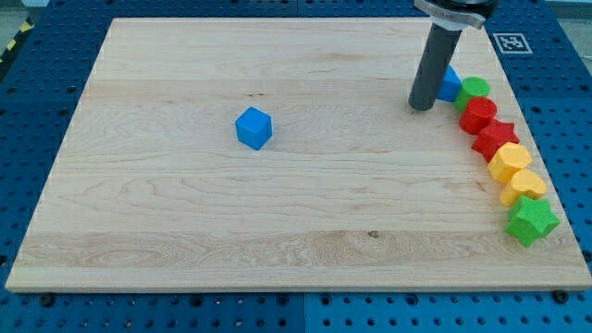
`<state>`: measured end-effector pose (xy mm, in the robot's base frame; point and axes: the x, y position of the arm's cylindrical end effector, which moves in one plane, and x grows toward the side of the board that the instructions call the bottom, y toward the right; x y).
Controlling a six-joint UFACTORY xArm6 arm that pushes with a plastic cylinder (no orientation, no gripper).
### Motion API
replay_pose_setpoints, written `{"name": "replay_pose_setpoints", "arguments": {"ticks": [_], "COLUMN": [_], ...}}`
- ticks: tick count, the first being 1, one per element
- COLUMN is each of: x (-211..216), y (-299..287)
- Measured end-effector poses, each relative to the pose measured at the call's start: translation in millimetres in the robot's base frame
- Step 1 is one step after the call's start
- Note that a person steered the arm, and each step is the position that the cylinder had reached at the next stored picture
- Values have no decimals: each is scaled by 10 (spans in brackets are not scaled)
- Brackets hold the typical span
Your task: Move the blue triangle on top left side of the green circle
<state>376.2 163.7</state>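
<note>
Light wooden board [185, 213] fills most of the view, pale grain running left to right, a small dark knot low and a bit right of centre. It sits on a blue perforated table [28, 111] that shows on all sides. Yellow-black hazard tape [14, 42] crosses the top left corner. A black-and-white fiducial marker [507, 42] lies on the table by the board's top right corner.

My tip [422, 107] is down on the board in the upper right area. The rod is dark and upright, coming in from the view's top. No claw here, just the bare rod, so nothing opens, shuts or holds anything.

Blue triangle [450, 85] is just right of the rod, partly hidden behind it; whether the tip touches it, cannot tell. The green circle [475, 90] sits right beside the triangle on its right, seemingly touching.

The rest run in a curved line down the board's right edge, packed close: red cylinder-like block [479, 114], red star [495, 139], yellow block [509, 162], second yellow block [524, 186], then green star [531, 220] at the bottom.

Blue cube [253, 128] sits alone left of centre, well apart from the tip and everything else.
</note>
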Motion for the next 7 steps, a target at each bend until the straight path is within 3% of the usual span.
{"name": "replay_pose_setpoints", "arguments": {"ticks": [7], "x": [-549], "y": [12]}}
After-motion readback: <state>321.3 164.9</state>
